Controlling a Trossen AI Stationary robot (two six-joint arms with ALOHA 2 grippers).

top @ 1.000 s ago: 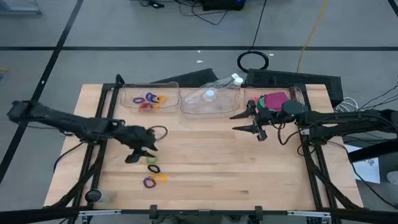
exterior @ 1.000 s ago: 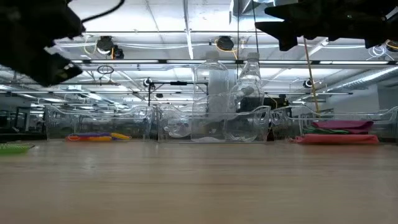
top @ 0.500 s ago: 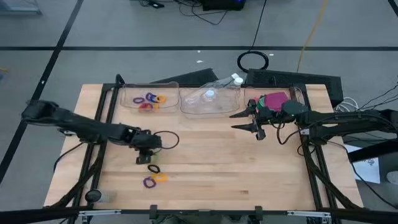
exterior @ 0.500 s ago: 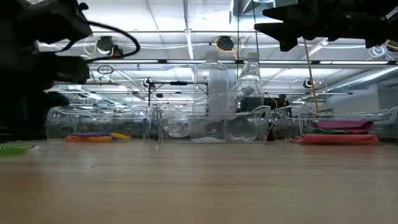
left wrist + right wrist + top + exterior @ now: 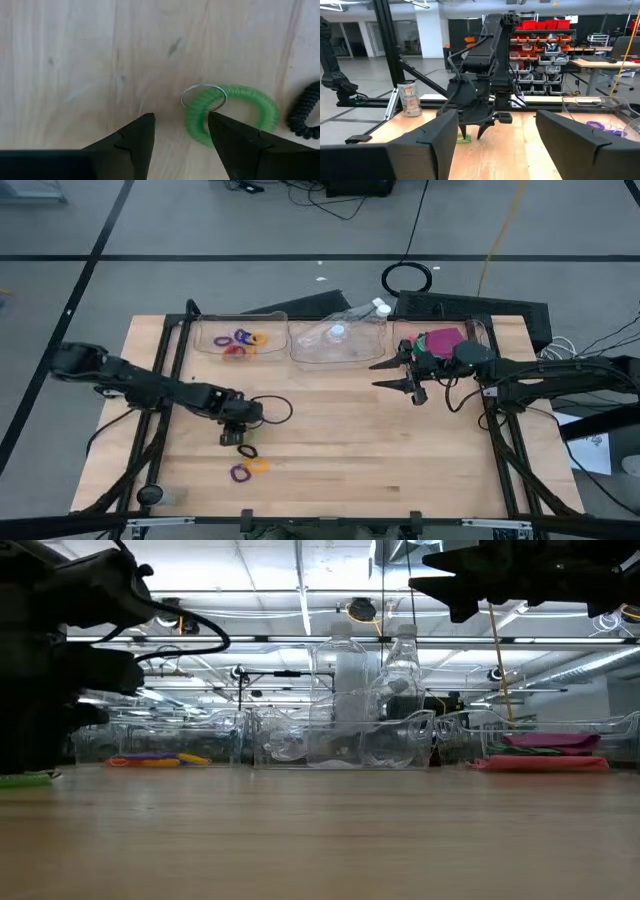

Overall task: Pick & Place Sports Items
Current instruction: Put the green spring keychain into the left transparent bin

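My left gripper (image 5: 238, 435) points down at the table, open, over a green coil ring (image 5: 235, 114) with a metal key ring on it; the ring lies flat on the wood (image 5: 25, 778). A black coil ring (image 5: 306, 117) lies beside it, and a purple ring (image 5: 239, 473) and an orange ring (image 5: 259, 466) lie nearer the front edge. More rings (image 5: 240, 340) lie in the far-left clear tray. Pink and green flat pieces (image 5: 440, 340) lie in the far-right tray. My right gripper (image 5: 377, 376) hangs open and empty in front of that tray. My left gripper comes from above with its fingers pointing down. One fingertip (image 5: 220, 127) stands over the green ring's rim (image 5: 197, 131) and the other over bare wood. I cannot tell whether it touches the ring, which lies flat on the table.
A clear middle tray (image 5: 337, 340) at the far edge holds two clear plastic bottles. The three trays stand side by side along the far edge. Bare wood (image 5: 360, 440) lies between the two arms and toward the front.
My left gripper has tipped from a slant until it points down, and has come down toward the green ring, shifting slightly toward the table's right. The rings have stayed in place.
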